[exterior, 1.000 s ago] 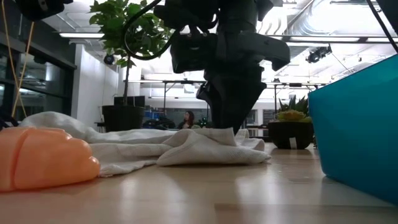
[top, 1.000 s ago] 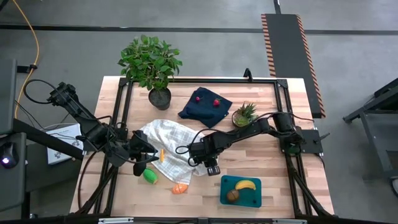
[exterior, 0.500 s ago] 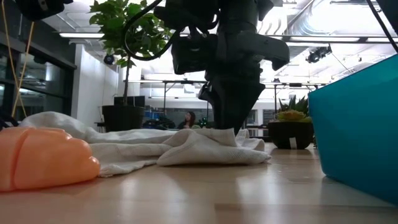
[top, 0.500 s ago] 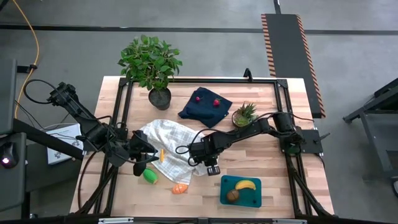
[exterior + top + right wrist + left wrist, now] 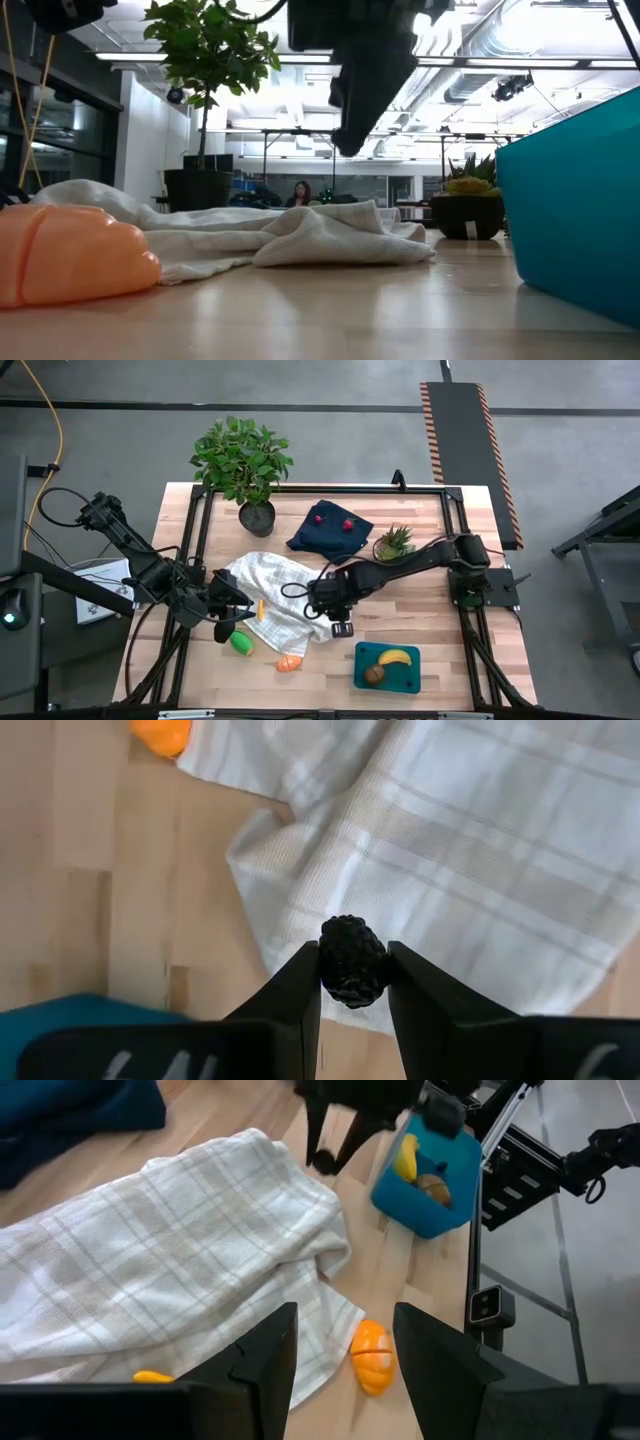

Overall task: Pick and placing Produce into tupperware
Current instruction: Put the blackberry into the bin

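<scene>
My right gripper (image 5: 352, 982) hangs above the near right corner of a white checked towel (image 5: 275, 600), shut on a small black berry (image 5: 352, 958). To its near right stands the teal tupperware (image 5: 405, 682), holding a yellow banana (image 5: 394, 657) and a brown round one (image 5: 373, 674). An orange piece (image 5: 289, 663) and a green piece (image 5: 241, 644) lie on the wood near the towel's near edge. A small orange piece (image 5: 261, 610) rests on the towel. Two red berries (image 5: 318, 518) sit on a navy cloth. My left gripper (image 5: 345, 1365) waits open at the towel's left, above the green piece. My right gripper pinches the black berry by its two sides (image 5: 330, 965) between the two fingers (image 5: 296, 995), at their free ends. The fingers come from above, pointing steeply down. The berry is lifted clear of the towel and the table.
A large leafy potted plant (image 5: 243, 460) stands at the far left and a small spiky potted plant (image 5: 393, 544) right of the navy cloth (image 5: 328, 532). A black frame (image 5: 455, 560) runs round the table's edges. Bare wood lies between the towel and the tupperware.
My right gripper has risen from the towel's near right corner, where its fingers stood on the cloth, and now hangs well above it. The towel has stayed lying as it was.
</scene>
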Action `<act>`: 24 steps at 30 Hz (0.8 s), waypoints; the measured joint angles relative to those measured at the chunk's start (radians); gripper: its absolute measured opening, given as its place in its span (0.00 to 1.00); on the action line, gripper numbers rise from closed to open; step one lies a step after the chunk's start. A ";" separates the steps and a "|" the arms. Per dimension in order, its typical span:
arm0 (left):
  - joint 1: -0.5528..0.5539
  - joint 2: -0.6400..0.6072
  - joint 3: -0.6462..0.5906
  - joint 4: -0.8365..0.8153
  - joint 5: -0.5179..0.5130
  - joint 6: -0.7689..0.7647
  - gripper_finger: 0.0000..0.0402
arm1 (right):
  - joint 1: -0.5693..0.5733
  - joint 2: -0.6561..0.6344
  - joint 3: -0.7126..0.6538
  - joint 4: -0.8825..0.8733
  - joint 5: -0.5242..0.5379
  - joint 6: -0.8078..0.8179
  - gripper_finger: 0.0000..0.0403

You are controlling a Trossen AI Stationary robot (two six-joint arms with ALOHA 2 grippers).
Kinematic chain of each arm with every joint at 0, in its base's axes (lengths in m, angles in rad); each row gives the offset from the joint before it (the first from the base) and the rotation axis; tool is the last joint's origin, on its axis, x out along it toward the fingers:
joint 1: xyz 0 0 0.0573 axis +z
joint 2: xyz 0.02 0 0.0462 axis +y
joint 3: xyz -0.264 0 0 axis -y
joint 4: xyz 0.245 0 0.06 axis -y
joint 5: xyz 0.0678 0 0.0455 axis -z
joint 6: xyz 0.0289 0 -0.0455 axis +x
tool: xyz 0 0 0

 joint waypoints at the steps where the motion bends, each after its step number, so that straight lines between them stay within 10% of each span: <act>1: 0.000 0.000 0.000 -0.002 0.000 0.000 0.39 | 0.000 -0.008 0.000 -0.008 0.000 0.007 0.18; 24: 0.000 0.000 0.000 -0.011 0.000 0.000 0.39 | -0.101 -0.314 0.000 -0.107 0.082 0.167 0.18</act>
